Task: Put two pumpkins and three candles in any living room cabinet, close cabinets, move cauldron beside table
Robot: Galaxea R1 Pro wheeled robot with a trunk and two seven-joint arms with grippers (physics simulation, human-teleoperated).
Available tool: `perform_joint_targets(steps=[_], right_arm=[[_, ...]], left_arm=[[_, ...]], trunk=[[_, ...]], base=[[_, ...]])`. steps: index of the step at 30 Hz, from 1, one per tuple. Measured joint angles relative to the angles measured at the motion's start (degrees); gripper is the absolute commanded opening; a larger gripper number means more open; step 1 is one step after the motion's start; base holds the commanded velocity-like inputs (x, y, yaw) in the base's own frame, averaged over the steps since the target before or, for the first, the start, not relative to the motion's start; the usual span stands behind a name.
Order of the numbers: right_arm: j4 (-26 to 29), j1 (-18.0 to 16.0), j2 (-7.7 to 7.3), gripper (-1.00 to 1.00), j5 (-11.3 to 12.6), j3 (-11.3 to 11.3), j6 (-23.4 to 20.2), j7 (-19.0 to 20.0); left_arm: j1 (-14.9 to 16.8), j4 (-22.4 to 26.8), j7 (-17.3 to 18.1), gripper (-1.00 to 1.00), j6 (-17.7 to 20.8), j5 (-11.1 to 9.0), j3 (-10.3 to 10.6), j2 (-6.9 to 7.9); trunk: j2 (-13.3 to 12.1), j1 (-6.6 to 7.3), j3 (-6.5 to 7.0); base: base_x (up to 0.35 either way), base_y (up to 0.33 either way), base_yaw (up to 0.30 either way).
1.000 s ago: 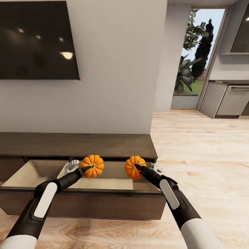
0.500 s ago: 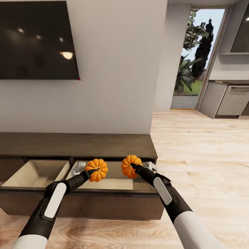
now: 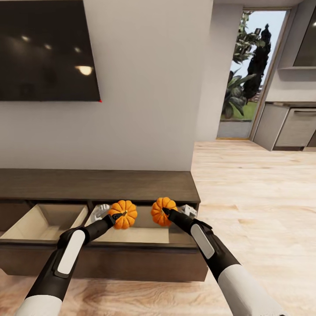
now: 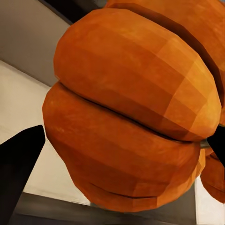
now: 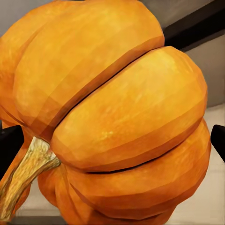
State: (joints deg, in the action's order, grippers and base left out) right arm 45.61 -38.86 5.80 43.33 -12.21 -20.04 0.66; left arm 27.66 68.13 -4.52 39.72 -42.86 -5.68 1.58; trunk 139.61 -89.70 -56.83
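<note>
A: Two pumpkins, one in each pincer. In the head view the left gripper [image 3: 115,217] is clamped on the left pumpkin [image 3: 123,214], and the right gripper [image 3: 166,212] is clamped on the right pumpkin [image 3: 161,211]. Both hang over the open drawer [image 3: 131,235] of the cabinet [image 3: 96,184], which lies below the fingertips.

B: So how far along are we?

A: Early, I'd judge. Neither pumpkin rests inside yet, the drawer beneath them and the second drawer [image 3: 39,221] out beyond the left gripper are both open, and I see no candles or cauldron here. All of that is left.

B: And the left wrist view?

A: The left pumpkin [image 4: 126,117] sits right between the fingers [image 4: 18,164], with pale drawer lining behind it. A bit of the other pumpkin [image 4: 213,176] peeks past its edge.

B: The right wrist view?

A: The right pumpkin [image 5: 112,112] crowds the fingertips, its tan stem [image 5: 26,171] off to one side. Dark finger tips [image 5: 218,140] flank it at the edges.

B: Anything unclear?

A: Some white parts of the grippers show behind each pumpkin, too hidden to name. The drawer floor straight under the pumpkins is covered by the arms, and the cabinet's far left end is cut off.
</note>
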Motion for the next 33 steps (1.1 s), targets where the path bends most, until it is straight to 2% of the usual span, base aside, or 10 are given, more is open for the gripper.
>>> perform_joint_targets(steps=[7,33], right_arm=[[-2.79,-1.63,0.01,-1.0,-0.22,-0.4,0.05,-1.65],[-3.05,-1.7,0.05,-1.0,-0.12,-0.68,-0.12,-1.8]], left_arm=[[0.0,0.25,0.01,-1.0,0.0,0.02,0.04,0.08],[-0.01,0.62,0.26,-1.0,0.0,-0.02,0.1,0.09]], trunk=[[0.0,0.0,0.0],[0.38,-0.23,-0.18]], base=[[0.113,0.0,0.0],[0.045,0.0,0.0]])
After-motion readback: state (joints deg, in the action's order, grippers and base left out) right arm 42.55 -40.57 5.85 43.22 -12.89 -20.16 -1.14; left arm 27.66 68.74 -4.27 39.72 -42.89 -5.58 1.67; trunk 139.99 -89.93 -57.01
